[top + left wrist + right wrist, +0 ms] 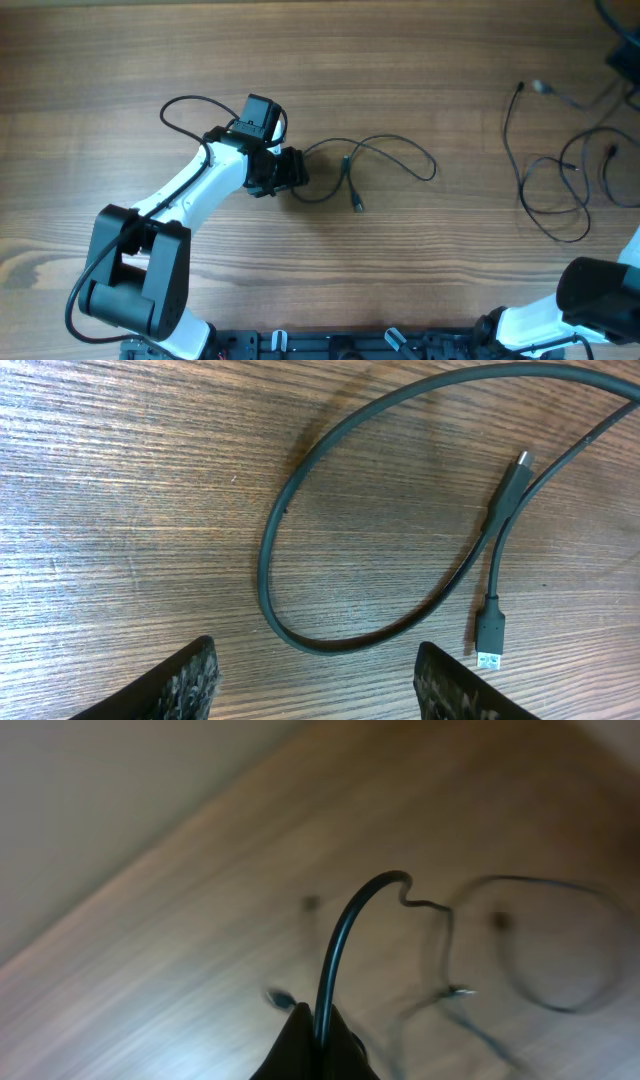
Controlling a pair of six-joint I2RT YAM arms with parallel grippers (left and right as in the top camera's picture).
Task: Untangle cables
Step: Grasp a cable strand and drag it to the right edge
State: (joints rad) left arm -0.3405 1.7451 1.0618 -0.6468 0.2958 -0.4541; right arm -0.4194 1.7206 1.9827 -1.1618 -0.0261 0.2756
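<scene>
Left gripper (pixel 325 688) is part open. Nothing sits between its textured black fingertips (pixel 190 680) and they touch nothing. Just ahead of it on the brown wood-grain table (pixel 120 480) lies a thin dark grey cable (pixel 265 565) in one loose open loop. Its small plug ends (pixel 490 640) lie close together at the right of the loop, and one has a silver tip.

Right gripper (pixel 312 1045) is pinched closed on a thin dark cord (pixel 335 945) that rises from between the fingers in an arc. This view is blurred, and the fingers show only as a dark wedge at the bottom edge.

The overhead view puts the left gripper at the left end of the loop, mid-table. Whether it touches the cable there I cannot tell. A looser bunch of thin dark cables (pixel 555 190) lies far right, well apart from the loop. The right gripper is at the top right edge of the overhead frame, and the white-and-black right arm (pixel 590 300) shows, at the bottom right corner. A thicker black wire (pixel 175 105) curls off the left arm.

The right wrist view shows the held cord. It also shows blurred cable loops on the table below and a pale blurred area (pixel 100 800) beyond the table edge at upper left.
</scene>
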